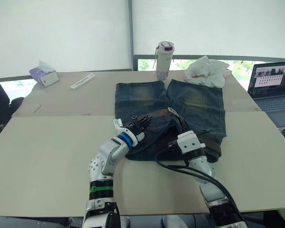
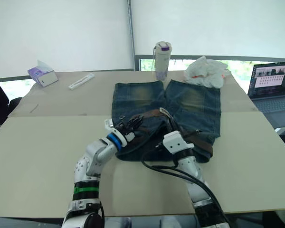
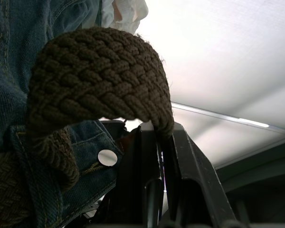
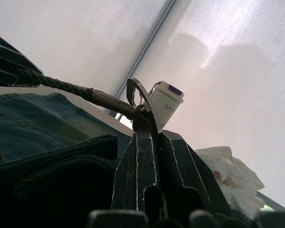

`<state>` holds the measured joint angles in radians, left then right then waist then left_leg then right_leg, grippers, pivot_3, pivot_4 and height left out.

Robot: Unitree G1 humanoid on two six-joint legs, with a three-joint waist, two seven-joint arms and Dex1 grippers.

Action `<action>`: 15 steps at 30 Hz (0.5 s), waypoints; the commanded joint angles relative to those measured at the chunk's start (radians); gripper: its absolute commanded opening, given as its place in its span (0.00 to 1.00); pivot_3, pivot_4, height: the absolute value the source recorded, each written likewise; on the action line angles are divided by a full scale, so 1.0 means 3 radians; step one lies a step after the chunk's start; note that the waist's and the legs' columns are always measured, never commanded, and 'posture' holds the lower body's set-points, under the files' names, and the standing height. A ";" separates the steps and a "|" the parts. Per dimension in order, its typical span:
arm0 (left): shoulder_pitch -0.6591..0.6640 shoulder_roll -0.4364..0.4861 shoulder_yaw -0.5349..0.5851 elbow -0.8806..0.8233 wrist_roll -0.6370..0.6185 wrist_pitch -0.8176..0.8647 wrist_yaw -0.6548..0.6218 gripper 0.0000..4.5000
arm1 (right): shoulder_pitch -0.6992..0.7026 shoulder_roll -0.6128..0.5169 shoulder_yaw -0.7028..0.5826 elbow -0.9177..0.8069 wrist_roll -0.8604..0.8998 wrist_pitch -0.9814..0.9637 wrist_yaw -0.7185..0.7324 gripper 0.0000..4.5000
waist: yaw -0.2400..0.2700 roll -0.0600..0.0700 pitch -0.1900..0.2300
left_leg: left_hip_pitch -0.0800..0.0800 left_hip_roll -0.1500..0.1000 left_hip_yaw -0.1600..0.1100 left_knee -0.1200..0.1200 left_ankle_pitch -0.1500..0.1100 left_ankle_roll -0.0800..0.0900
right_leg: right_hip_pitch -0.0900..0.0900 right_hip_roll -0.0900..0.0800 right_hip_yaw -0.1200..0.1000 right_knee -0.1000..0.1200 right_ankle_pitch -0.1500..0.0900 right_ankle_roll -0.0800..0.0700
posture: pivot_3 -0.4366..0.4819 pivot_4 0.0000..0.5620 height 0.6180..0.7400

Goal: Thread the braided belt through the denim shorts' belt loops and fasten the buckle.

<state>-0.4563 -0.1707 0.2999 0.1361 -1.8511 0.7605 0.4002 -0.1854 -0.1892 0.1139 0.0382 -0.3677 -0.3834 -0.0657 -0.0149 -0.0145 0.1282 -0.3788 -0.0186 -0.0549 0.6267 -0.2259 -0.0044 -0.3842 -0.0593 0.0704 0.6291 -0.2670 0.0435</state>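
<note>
The shorts [image 1: 171, 114] lie flat mid-desk [image 1: 47, 142], the belt [image 1: 154, 115] along their near waistband. The left gripper [image 3: 156, 133] has its fingers clamped on the belt's looped tip; the right gripper [image 4: 145, 116] has its fingers clamped at the buckle [image 4: 138, 97]. Keep both ends taut and level, feeding the tip squarely into the frame.

Both arms are showing silver-grey segmented shells with small screw holes, the left arm [image 1: 104, 161] wearing a blue ring at the wrist and a green band lower down, the right arm [image 1: 202, 166] carrying a white wrist block and trailing thick black cables, black fingers [image 3: 180, 161].
</note>
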 commanded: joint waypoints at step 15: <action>0.0126 -0.0465 -0.0187 -0.0265 -0.0404 -0.0323 -0.0321 0.00 | -0.0059 0.0291 -0.0065 -0.0370 0.0230 0.0076 -0.0038 0.01 | -0.0001 0.0000 0.0000 | -0.0002 0.0000 0.0001 0.0000 0.0000 0.0000 | 0.0000 0.0001 0.0000 -0.0001 0.0000 0.0000 | 0.48 0.27 1.00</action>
<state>-0.4476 -0.1743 0.2537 0.0945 -1.9516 0.6574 0.3212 -0.1828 -0.1109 0.1021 -0.0109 -0.3283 -0.3589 -0.0697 -0.0151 -0.0145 0.1282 -0.3792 -0.0186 -0.0546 0.6268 -0.2259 -0.0044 -0.3842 -0.0591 0.0703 0.6288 -0.2670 0.0435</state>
